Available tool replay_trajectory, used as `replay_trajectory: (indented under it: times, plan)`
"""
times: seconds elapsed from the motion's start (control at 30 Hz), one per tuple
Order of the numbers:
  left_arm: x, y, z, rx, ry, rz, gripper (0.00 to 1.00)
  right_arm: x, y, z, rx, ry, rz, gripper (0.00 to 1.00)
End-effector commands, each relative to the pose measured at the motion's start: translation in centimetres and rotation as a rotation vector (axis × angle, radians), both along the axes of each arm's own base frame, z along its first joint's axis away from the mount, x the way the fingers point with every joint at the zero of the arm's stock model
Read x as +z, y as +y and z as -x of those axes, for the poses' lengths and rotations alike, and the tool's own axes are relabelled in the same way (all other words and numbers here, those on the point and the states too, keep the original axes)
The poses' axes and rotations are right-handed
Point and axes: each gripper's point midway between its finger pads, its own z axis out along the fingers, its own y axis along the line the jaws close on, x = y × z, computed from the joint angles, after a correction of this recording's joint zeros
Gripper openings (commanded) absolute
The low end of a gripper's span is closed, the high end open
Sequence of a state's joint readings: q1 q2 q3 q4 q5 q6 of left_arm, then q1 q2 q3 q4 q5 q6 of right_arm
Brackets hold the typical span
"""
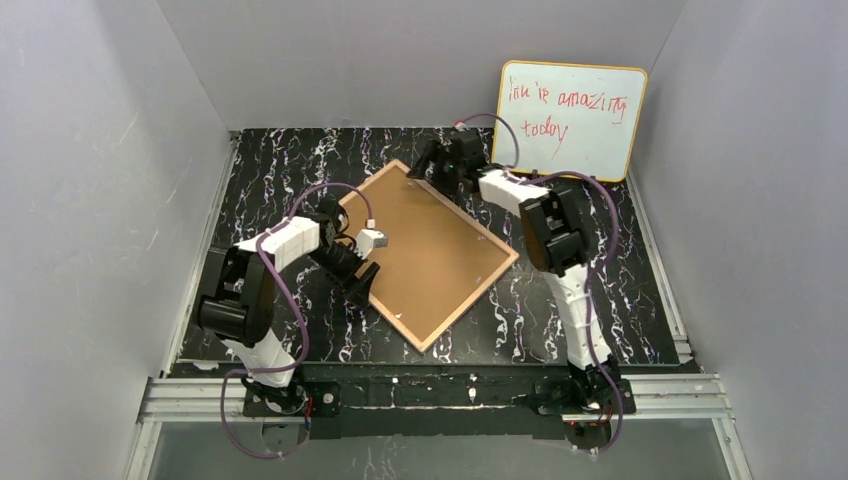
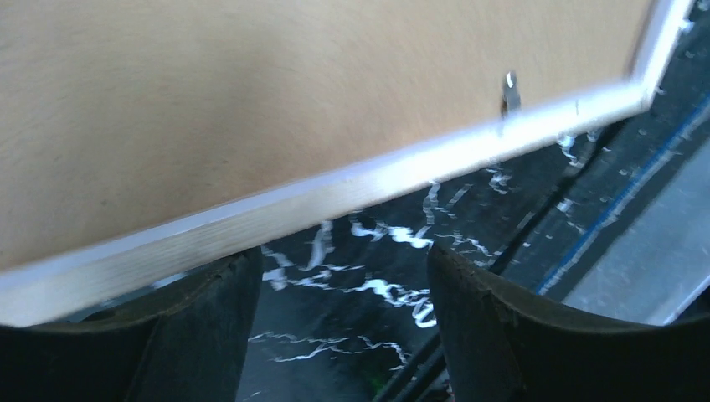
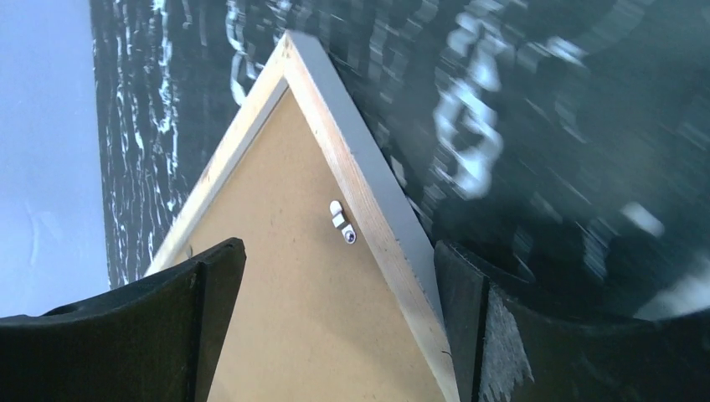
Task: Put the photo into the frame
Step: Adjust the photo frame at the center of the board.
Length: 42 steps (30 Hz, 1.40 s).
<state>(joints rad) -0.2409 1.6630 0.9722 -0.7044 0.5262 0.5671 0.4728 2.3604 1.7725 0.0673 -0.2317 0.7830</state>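
Frame lies face down on the marbled table, tan back up, its near rail just ahead of the left gripper. Brown backing board fills it. Photo not in view, so I cannot tell whether it already sits beneath the board. If so, only fastening remains; if not, everything does. Left gripper: fingers apart, holding nothing. Right gripper: spread wide, straddling the frame's corner, not clamped. Small metal clip lies between its fingers.
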Motion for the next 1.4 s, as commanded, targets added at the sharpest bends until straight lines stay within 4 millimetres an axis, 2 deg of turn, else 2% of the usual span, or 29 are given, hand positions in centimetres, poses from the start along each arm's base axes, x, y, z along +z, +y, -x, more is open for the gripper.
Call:
replay_trajectory:
  times: [0.0,0.03,0.13,0.23,0.3,0.37,0.4,0.47,0.57,0.6,0.67,0.77,0.8,0.87,1.0,1.13,1.27,1.37]
  plan:
    - [1.0,-4.7,1.0,-0.096,0.051,0.182,0.77,-0.1,9.9,7.4,0.343,0.136,-0.050,0.92]
    - [1.6,-4.6,1.5,-0.127,0.063,0.190,0.80,0.3,9.7,6.8,0.335,0.115,-0.037,0.97]
    - [3.3,-3.5,2.5,-0.207,0.071,0.185,0.88,2.7,7.8,4.7,0.284,0.022,0.003,0.99]
    - [5.6,-1.7,2.3,-0.230,0.065,0.199,0.92,5.6,5.4,3.4,0.245,-0.065,0.052,0.99]
    - [7.5,-0.3,2.0,-0.238,0.069,0.221,0.93,6.8,3.2,3.1,0.205,-0.093,0.111,0.99]
    - [9.2,1.2,0.8,-0.226,0.055,0.230,0.94,8.2,0.7,3.2,0.154,-0.114,0.151,0.99]
    - [10.1,2.1,-0.4,-0.209,0.027,0.221,0.94,8.7,-0.7,3.4,0.125,-0.115,0.166,0.99]
    - [10.5,4.0,-3.3,-0.136,-0.025,0.188,0.94,9.3,-3.4,4.4,0.065,-0.100,0.185,0.99]
    - [9.3,8.5,-10.3,0.125,-0.127,0.082,0.89,9.5,-7.4,7.4,-0.024,-0.047,0.187,0.99]
    - [8.6,10.2,-12.5,0.211,-0.158,0.044,0.87,10.2,-8.8,8.8,-0.053,-0.040,0.177,0.99]
    - [6.9,12.8,-16.3,0.366,-0.206,-0.019,0.84,9.7,-10.7,11.9,-0.092,0.009,0.171,0.99]
    - [4.9,15.5,-20.3,0.484,-0.277,-0.099,0.82,8.5,-13.1,17.1,-0.120,0.090,0.170,0.99]
    - [4.4,16.1,-21.5,0.516,-0.301,-0.116,0.81,7.3,-13.9,19.2,-0.122,0.132,0.176,0.99]
    - [3.1,16.5,-22.6,0.550,-0.296,-0.125,0.80,6.6,-14.9,22.1,-0.127,0.176,0.169,0.99]
    - [0.4,15.6,-22.0,0.563,-0.216,-0.101,0.75,5.4,-16.6,26.3,-0.135,0.252,0.162,0.99]
    - [-1.3,14.2,-19.4,0.503,-0.153,-0.074,0.74,3.6,-17.2,28.9,-0.125,0.321,0.141,0.99]
    - [-1.7,13.1,-16.1,0.403,-0.080,-0.045,0.74,1.8,-17.2,29.2,-0.108,0.339,0.127,0.99]
    - [-1.7,12.7,-13.1,0.330,-0.031,-0.037,0.73,0.7,-17.2,28.1,-0.097,0.338,0.113,0.99]
